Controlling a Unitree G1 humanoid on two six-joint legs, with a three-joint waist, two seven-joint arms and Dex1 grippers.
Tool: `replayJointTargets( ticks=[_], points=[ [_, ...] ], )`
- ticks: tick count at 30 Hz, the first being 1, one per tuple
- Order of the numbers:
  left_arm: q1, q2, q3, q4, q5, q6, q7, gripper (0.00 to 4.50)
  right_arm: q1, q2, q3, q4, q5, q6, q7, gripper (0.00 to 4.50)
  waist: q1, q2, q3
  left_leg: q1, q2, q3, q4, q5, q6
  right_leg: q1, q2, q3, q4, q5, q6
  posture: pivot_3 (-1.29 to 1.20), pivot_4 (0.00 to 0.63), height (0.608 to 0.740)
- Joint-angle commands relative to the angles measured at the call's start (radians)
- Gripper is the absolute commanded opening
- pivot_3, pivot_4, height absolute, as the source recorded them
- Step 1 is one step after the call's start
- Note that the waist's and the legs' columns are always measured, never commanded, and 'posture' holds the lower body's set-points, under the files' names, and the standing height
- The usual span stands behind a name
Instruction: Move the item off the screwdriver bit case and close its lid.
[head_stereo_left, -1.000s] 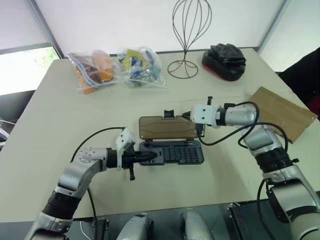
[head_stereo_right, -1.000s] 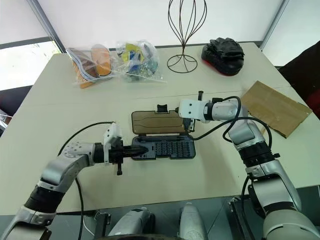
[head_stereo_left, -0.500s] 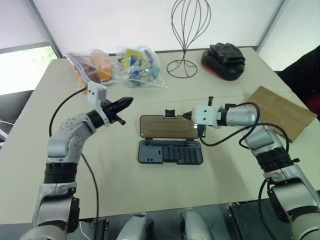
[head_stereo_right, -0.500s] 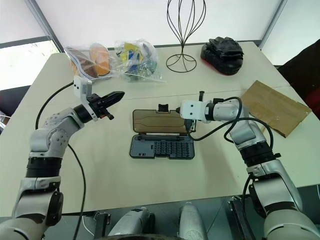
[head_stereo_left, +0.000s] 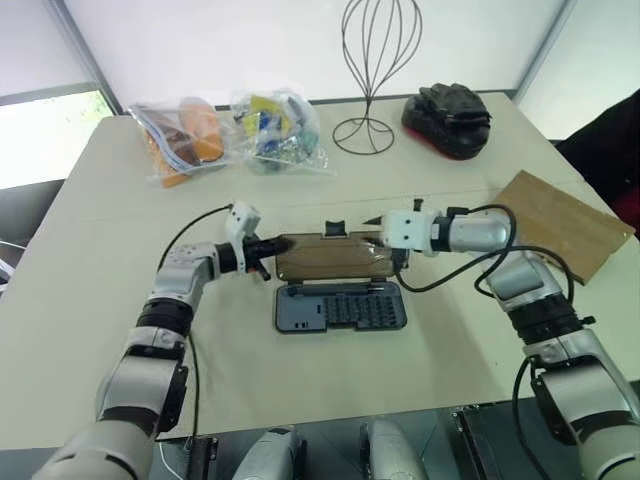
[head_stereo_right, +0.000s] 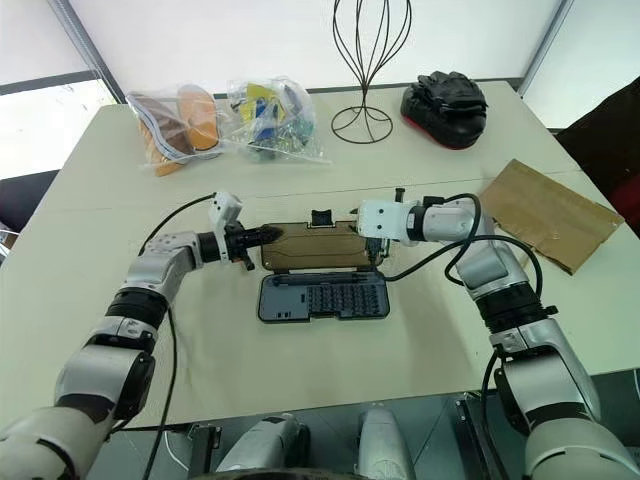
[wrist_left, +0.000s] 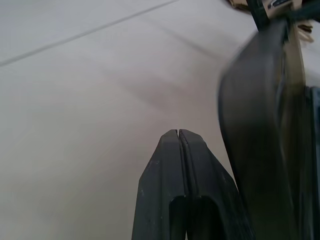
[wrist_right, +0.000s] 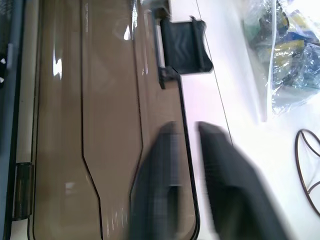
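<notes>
One screwdriver bit case (head_stereo_left: 340, 305) mid-counter (head_stereo_left: 120, 300), base lying open, bit rows visible but too small to count. One lid (head_stereo_left: 330, 257) (smoky brown, latch tab at far edge) folded back beyond base. One brown paper bag (head_stereo_left: 565, 225) at counter's right edge, well apart from case. Two clear bags (head_stereo_left: 235, 135), one wire stand (head_stereo_left: 375, 75), one black bundle (head_stereo_left: 447, 120) at far side. Left hand (head_stereo_right: 262, 236) closed, empty, tips at lid's left end. Right hand (wrist_right: 190, 165) parted slightly over lid's right edge, gripping nothing; fingers blurred.

The right gripper (wrist_right: 187, 185) is motion-blurred in its wrist view, fingers smeared over the lid (wrist_right: 100, 125); the lid's edge (wrist_left: 260, 130) looms blurred in the left wrist view
</notes>
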Motion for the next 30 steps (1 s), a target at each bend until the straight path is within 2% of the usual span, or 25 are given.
replayJointTargets(
  ticks=[1, 3, 4, 5, 7, 11, 14, 19, 22, 24, 30],
  points=[
    [-0.03, -0.012, 0.024, 0.035, 0.004, -0.033, -0.021, 0.0, -0.013, 0.003, -0.021, -0.09, 0.018, 0.011, -0.012, 2.81, -0.001, 0.0, 0.0, 0.0, 0.0, 0.0, 0.0, 0.0, 0.0, 0.0, 0.0, 0.0, 0.0, 0.0, 0.0, 0.0, 0.15, 0.74],
    [-0.036, -0.018, 0.029, 0.046, 0.006, -0.034, -0.026, 0.0, -0.011, 0.003, -0.027, -0.118, 0.014, 0.025, -0.023, 3.74, -0.001, 0.0, 0.0, 0.0, 0.0, 0.0, 0.0, 0.0, 0.0, -0.001, 0.0, 0.0, 0.002, 0.0, 0.0, 0.0, 0.15, 0.74],
    [-0.036, -0.02, 0.031, 0.048, 0.005, -0.033, -0.031, 0.0, -0.008, -0.012, -0.039, -0.165, 0.014, 0.066, -0.016, 4.35, -0.001, 0.0, 0.0, 0.0, 0.0, 0.0, 0.0, 0.0, 0.0, -0.001, 0.0, 0.0, 0.002, 0.0, 0.0, 0.0, 0.15, 0.74],
    [-0.038, -0.023, 0.034, 0.049, 0.003, -0.032, -0.037, 0.0, -0.008, -0.028, -0.062, -0.218, 0.03, 0.131, -0.005, 4.44, 0.0, 0.0, 0.0, 0.0, 0.0, 0.0, 0.0, 0.0, 0.0, -0.001, 0.0, 0.0, 0.002, 0.0, 0.0, 0.0, 0.15, 0.74],
    [-0.039, -0.025, 0.044, 0.044, -0.008, -0.022, -0.047, 0.0, -0.007, -0.059, -0.108, -0.32, 0.077, 0.264, 0.023, 4.44, 0.005, 0.0, 0.0, -0.002, 0.0, 0.0, 0.0, 0.0, 0.0, -0.002, 0.0, 0.0, 0.002, 0.0, 0.0, 0.0, 0.15, 0.74],
    [-0.055, -0.016, 0.087, -0.018, -0.083, 0.098, -0.114, 0.0, -0.004, -0.112, -0.302, -0.556, 0.304, 0.666, 0.043, 4.44, 0.009, 0.0, 0.0, -0.008, -0.001, -0.003, 0.009, 0.0, 0.0, -0.004, -0.001, -0.001, 0.002, 0.0, 0.001, 0.0, 0.15, 0.74],
    [-0.041, 0.005, 0.075, -0.115, -0.121, 0.211, -0.185, 0.0, -0.002, -0.135, -0.391, -0.642, 0.393, 0.827, 0.01, 4.44, 0.008, 0.0, 0.0, -0.012, -0.002, -0.006, 0.014, 0.0, 0.0, -0.005, -0.001, -0.002, 0.008, 0.0, 0.0, 0.0, 0.15, 0.74],
    [0.057, 0.088, -0.07, -0.36, -0.118, 0.358, -0.362, 0.0, 0.018, -0.154, -0.443, -0.65, 0.435, 0.896, -0.056, 4.44, 0.006, 0.0, 0.0, -0.013, -0.002, -0.006, 0.012, 0.0, 0.0, -0.005, -0.003, -0.001, 0.009, 0.0, 0.0, 0.0, 0.15, 0.74],
    [0.135, 0.183, -0.174, -0.486, -0.071, 0.334, -0.468, 0.0, 0.032, -0.161, -0.438, -0.652, 0.447, 0.904, -0.081, 4.44, 0.003, 0.0, 0.0, -0.013, -0.002, -0.006, 0.012, 0.0, 0.0, -0.005, -0.003, -0.001, 0.01, 0.0, 0.0, 0.0, 0.15, 0.74],
    [0.126, 0.205, -0.154, -0.512, -0.103, 0.373, -0.47, 0.0, 0.048, -0.162, -0.428, -0.671, 0.469, 0.918, -0.082, 4.44, 0.004, 0.0, 0.0, -0.013, -0.002, -0.006, 0.012, 0.0, 0.0, -0.006, -0.003, -0.001, 0.01, 0.0, 0.0, 0.0, 0.15, 0.74],
    [-0.081, 0.133, 0.042, -0.436, -0.247, 0.505, -0.305, 0.0, 0.164, -0.135, -0.349, -0.824, 0.563, 1.008, -0.087, 4.44, 0.032, -0.001, 0.001, -0.015, -0.005, -0.012, 0.017, 0.0, 0.0, -0.004, -0.002, -0.001, 0.01, 0.0, 0.0, 0.0, 0.15, 0.74]
  ],
)
